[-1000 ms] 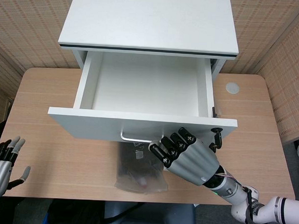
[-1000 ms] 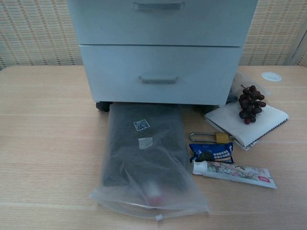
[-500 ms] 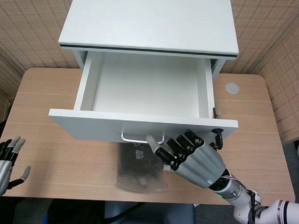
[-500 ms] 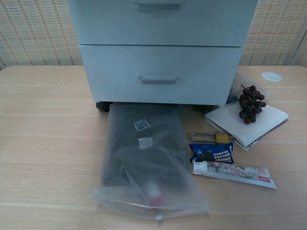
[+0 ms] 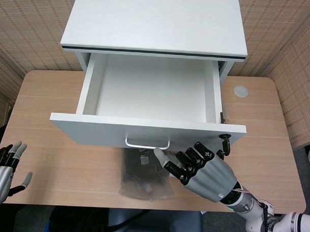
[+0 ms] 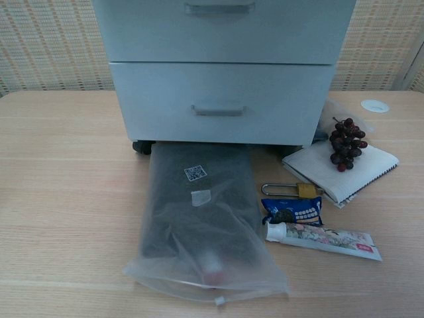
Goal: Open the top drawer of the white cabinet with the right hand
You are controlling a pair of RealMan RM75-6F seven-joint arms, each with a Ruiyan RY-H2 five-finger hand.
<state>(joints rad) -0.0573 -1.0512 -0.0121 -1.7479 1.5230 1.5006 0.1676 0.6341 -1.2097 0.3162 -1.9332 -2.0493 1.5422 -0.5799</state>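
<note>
The white cabinet (image 5: 155, 22) stands at the back of the table, its top drawer (image 5: 147, 131) pulled far out and empty inside. A metal handle (image 5: 147, 144) shows on the drawer front. My right hand (image 5: 204, 173) hovers just below and to the right of that handle, fingers apart and holding nothing, clear of the handle. At the lower left edge of the head view my left hand (image 5: 2, 174) rests open by the table's front edge. The chest view shows only the cabinet's lower drawers (image 6: 218, 99), no hands.
A clear plastic bag with dark contents (image 6: 199, 218) lies in front of the cabinet. To its right sit a padlock (image 6: 295, 190), a blue packet (image 6: 291, 211), a toothpaste tube (image 6: 324, 238), a notebook (image 6: 341, 165) with grapes (image 6: 346, 142). A white disc (image 5: 241, 91) lies back right.
My right hand has let go of the drawer handle and drawn back toward the table's front, its fingers spreading. The drawer stays pulled out. The left hand has not moved.
</note>
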